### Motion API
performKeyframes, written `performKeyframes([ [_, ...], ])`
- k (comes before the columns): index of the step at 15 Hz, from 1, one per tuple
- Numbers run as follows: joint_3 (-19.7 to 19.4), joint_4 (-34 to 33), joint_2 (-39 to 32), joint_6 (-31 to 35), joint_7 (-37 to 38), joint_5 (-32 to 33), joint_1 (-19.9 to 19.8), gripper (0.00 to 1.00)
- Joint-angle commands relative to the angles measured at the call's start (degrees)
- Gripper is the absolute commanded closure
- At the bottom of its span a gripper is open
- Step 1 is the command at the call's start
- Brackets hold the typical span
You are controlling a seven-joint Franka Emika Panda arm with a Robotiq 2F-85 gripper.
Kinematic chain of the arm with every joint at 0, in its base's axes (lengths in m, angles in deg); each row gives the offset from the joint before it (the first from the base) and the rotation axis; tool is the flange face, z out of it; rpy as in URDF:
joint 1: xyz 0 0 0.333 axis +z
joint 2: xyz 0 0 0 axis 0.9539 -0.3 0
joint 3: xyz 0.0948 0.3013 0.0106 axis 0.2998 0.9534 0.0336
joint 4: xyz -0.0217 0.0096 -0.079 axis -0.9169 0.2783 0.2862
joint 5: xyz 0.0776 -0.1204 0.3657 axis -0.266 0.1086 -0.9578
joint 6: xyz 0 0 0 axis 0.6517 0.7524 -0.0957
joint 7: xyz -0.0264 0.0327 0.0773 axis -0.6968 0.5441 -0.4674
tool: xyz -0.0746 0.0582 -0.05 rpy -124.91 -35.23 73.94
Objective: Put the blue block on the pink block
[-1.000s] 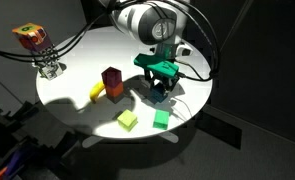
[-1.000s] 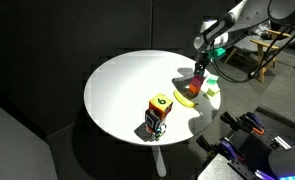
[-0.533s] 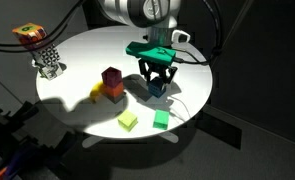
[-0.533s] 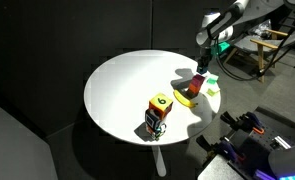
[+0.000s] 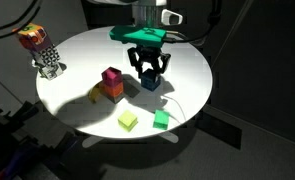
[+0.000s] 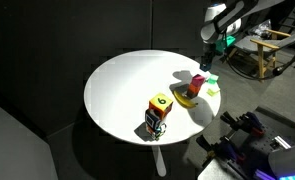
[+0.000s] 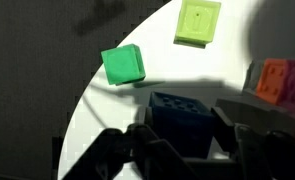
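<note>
My gripper (image 5: pixel 149 76) is shut on the blue block (image 5: pixel 150 83) and holds it a little above the white round table (image 5: pixel 87 45). In the wrist view the blue block (image 7: pixel 182 115) sits between the two dark fingers (image 7: pixel 249 135) of the gripper (image 7: pixel 184 135). The pink block (image 5: pixel 111 76) stands on an orange-red block (image 5: pixel 115 91), to the left of the gripper. In the exterior view from farther off the gripper (image 6: pixel 208 62) hangs above and just right of the pink block (image 6: pixel 197 81).
A yellow banana (image 5: pixel 96 94) lies beside the stack. A yellow-green cube (image 5: pixel 128 120) and a green cube (image 5: pixel 161 119) lie near the table's front edge; both show in the wrist view (image 7: pixel 198 22) (image 7: pixel 122 65). A stack of patterned, coloured blocks is at the table's left.
My gripper has risen off the table with the blue block in it and has drifted a little toward the pink block. The other blocks have not moved.
</note>
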Motion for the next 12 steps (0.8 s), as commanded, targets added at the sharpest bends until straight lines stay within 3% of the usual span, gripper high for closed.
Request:
performKeyframes([
  [1,-0.1,7.3,7.2,2.1,1.1,2.2,1.0,0.66],
  [12,2.4,18.0,16.7,6.4,-1.4,0.5,1.8,0.66],
])
